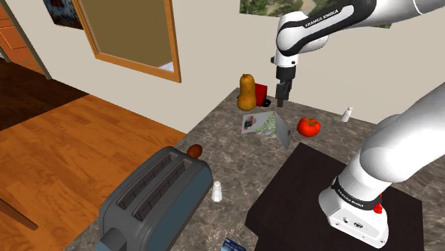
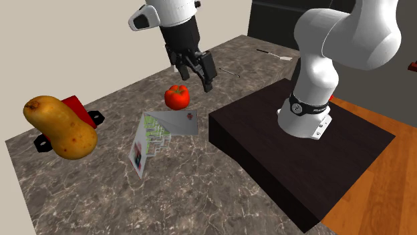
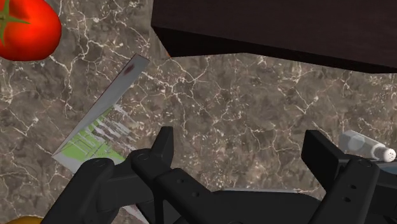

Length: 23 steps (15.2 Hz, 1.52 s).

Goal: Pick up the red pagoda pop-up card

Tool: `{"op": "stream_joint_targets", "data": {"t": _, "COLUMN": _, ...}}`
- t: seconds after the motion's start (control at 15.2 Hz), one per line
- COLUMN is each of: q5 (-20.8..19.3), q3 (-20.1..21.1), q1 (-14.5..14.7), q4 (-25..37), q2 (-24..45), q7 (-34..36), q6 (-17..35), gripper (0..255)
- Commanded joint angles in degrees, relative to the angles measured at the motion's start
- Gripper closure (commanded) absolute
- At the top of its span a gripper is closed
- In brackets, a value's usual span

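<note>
Hovering by card (image 3: 105,121), gripper (image 3: 240,137) spread

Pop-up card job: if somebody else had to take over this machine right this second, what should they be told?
Gripper: open, holding nothing, hanging above the stone counter.
Pop-up card: lies partly unfolded on the counter between the squash and the tomato. It is pale with green print. In the wrist view it sits off to one finger's side, not between the fingers.
Done: nothing gripped yet.
Left: line up over the card, lower, close on it, lift.
</note>
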Motion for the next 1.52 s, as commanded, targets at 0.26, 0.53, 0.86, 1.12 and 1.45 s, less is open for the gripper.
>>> {"op": "stream_joint_targets", "data": {"t": 0.26, "q5": 1.64, "q3": -3.87, "q1": -1.73, "q4": 5.66, "q2": 12.52, "q7": -6.51, "q6": 6.38, "gripper": 0}}
{"op": "stream_joint_targets", "data": {"t": 0.53, "q5": 4.22, "q3": -5.49, "q1": -3.20, "q4": 10.76, "q2": 21.42, "q7": -11.04, "q6": 9.55, "gripper": 0}}
{"op": "stream_joint_targets", "data": {"t": 0.86, "q5": 8.14, "q3": -6.02, "q1": -6.10, "q4": 18.77, "q2": 32.73, "q7": -16.40, "q6": 11.85, "gripper": 0}}
{"op": "stream_joint_targets", "data": {"t": 1.12, "q5": 11.04, "q3": -5.54, "q1": -9.10, "q4": 26.52, "q2": 41.76, "q7": -19.93, "q6": 12.35, "gripper": 0}}
{"op": "stream_joint_targets", "data": {"t": 1.45, "q5": 13.42, "q3": -4.55, "q1": -12.45, "q4": 35.36, "q2": 51.13, "q7": -22.56, "q6": 12.26, "gripper": 0}}
